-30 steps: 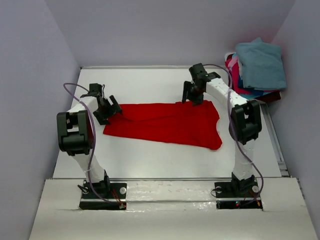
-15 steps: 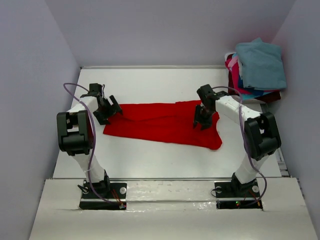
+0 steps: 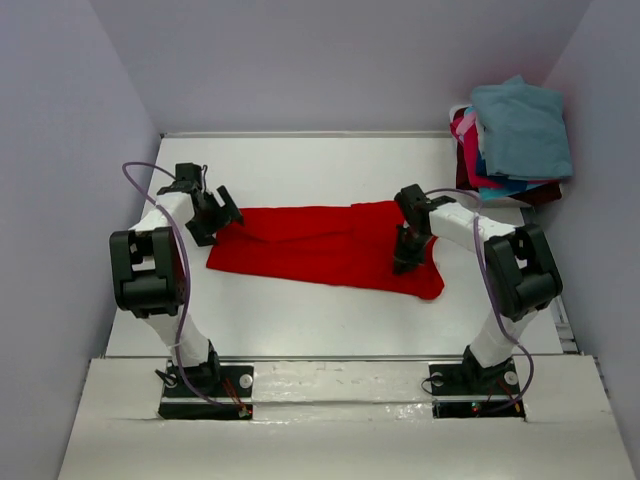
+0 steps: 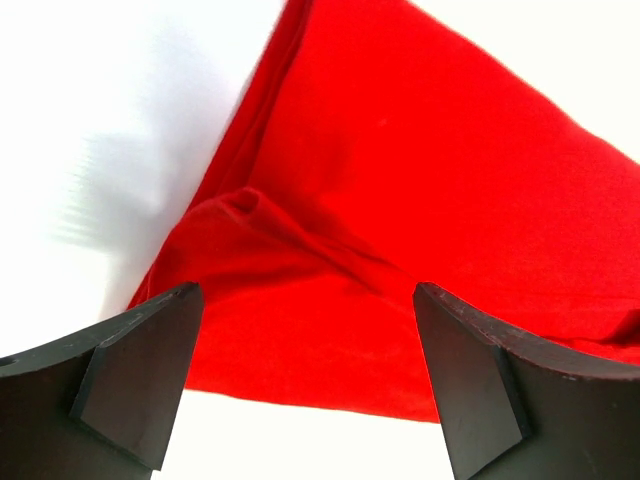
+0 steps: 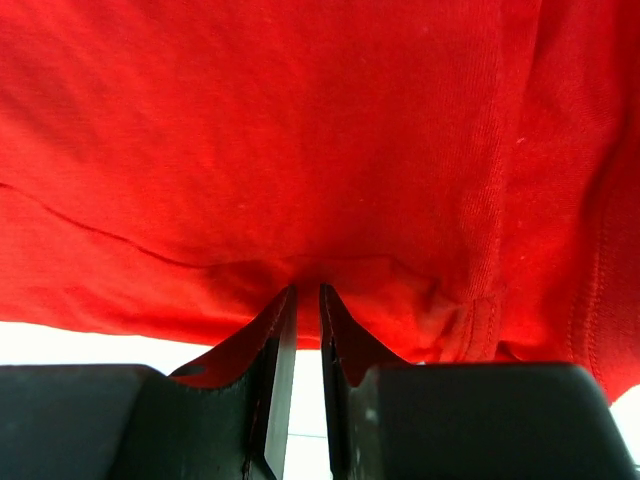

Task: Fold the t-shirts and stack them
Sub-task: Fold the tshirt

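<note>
The red t-shirt [image 3: 320, 245] is lying spread across the middle of the white surface [image 3: 300, 165], its long side running left to right, with soft creases along the far edge and a rounded corner drooping toward the near right.

The left gripper [image 3: 222, 213] is hovering at the shirt's left end with its jaws standing wide. In the left wrist view the two dark fingers [image 4: 130, 380] are framing a raised fold of red cloth and a strip of bare surface, and they are touching neither.

The right gripper [image 3: 405, 260] is pointing down onto the right part of the shirt, close to its near edge. In the right wrist view its fingers [image 5: 275, 340] are sitting almost together, leaving only a thin slit, and the red cloth is puckering into a small ridge right at their tips, so they are about to pinch a fold of the shirt.

The other t-shirts are sitting in a loose pile at the far right corner, well apart from both arms. A teal-blue shirt [image 3: 520, 125] is lying on top, with pink [image 3: 462, 130], blue [image 3: 500, 186] and dark maroon [image 3: 545, 192] cloth showing beneath it.
</note>
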